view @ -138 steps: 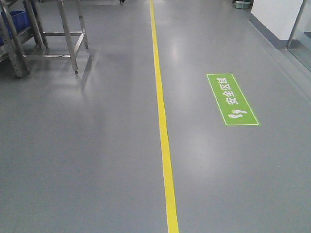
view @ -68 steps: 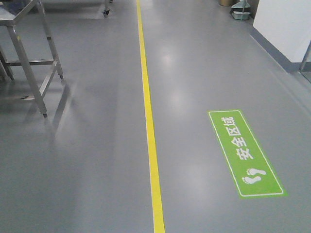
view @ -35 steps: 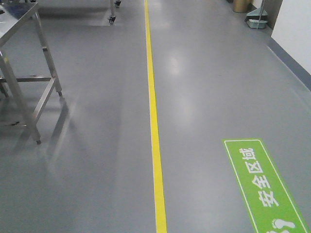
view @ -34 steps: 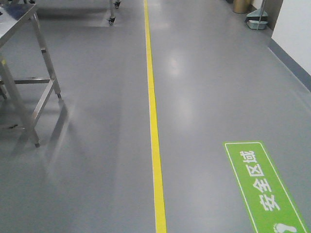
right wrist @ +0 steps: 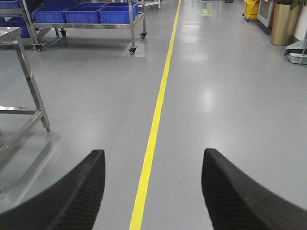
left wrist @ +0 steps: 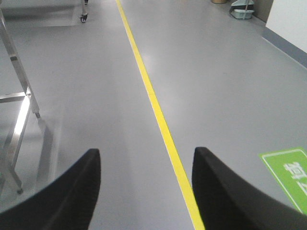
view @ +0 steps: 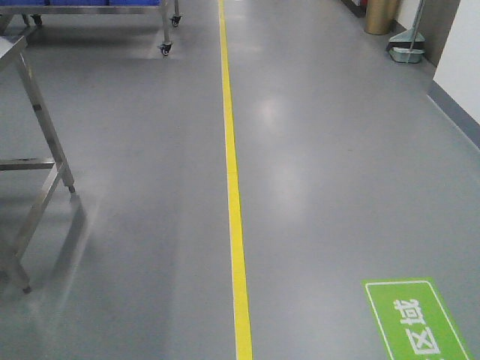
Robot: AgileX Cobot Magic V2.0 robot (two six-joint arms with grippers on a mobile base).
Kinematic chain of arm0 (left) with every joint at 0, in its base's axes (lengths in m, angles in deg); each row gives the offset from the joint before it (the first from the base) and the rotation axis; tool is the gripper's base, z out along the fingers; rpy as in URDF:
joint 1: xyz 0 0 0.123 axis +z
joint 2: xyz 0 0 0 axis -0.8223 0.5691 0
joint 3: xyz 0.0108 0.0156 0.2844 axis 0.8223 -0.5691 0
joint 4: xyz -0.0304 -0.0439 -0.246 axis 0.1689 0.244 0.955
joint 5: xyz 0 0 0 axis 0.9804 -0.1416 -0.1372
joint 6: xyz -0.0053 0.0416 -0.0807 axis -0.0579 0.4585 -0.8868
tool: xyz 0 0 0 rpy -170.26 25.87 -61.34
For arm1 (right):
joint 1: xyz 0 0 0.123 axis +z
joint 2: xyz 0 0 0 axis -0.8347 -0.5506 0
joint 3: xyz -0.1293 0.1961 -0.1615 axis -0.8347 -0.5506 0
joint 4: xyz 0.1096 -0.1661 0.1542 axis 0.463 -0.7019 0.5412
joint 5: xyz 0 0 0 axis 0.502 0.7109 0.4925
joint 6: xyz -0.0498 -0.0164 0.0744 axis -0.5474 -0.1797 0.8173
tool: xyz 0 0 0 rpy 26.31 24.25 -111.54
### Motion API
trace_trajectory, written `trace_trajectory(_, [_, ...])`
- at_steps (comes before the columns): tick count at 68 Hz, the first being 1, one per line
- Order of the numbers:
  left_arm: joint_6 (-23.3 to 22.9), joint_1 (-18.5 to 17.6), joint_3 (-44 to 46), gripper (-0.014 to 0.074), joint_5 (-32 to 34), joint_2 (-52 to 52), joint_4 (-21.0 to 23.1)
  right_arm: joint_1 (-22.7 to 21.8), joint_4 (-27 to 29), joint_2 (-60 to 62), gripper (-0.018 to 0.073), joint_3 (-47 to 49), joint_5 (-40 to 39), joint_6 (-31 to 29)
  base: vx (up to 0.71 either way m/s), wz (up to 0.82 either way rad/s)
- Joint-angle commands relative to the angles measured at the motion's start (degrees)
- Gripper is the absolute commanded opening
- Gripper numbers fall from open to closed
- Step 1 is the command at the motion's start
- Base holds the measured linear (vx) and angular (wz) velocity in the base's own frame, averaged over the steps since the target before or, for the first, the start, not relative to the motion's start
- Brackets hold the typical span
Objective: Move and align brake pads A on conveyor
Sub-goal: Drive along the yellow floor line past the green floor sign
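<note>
Nearest the cameras, the left claw [left wrist: 146, 160] stands wide apart, its two dark fingers [left wrist: 72, 191] rising from the bottom of the left wrist view at seven and five o'clock with only bare grey floor [view: 337, 150] between them. The right claw [right wrist: 153, 158] is spread just as wide over the same floor, gripping nothing. The brake pads and the conveyor lie outside all three views, so where they are and which way their long axis points cannot be told. In the front view a yellow line [view: 236, 225] runs along the floor from six o'clock straight up to twelve, passing between the fingers of both claws. A green floor sign [view: 416, 319] with white characters lies at five o'clock, to the right of the line and cut off by the lower edge. At nine o'clock stands the leg frame of a steel table [view: 41, 112], well left of the line. Farther off, at eleven o'clock, a wheeled steel cart [right wrist: 132, 28] carries blue bins [right wrist: 86, 13]. At one o'clock, near the white wall [view: 465, 45], stand a gold-coloured bin [view: 379, 16] and a dustpan [view: 409, 52], and the right wrist view shows a yellow mop bucket [right wrist: 252, 8] beyond them.
</note>
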Motion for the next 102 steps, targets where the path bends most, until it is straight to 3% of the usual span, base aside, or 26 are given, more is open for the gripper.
trace_trajectory(1, [-0.22,-0.08,1.51,0.0414,3.86,0.71,0.37,-0.27,-0.3,-0.49,0.0432,1.61,-4.13,-0.21,0.67,0.03])
trace_trajectory(102, [-0.22,-0.08,1.51,0.0414,3.86,0.71,0.37,-0.27,-0.3,-0.49,0.0432,1.61,-4.13,-0.21,0.61,0.06])
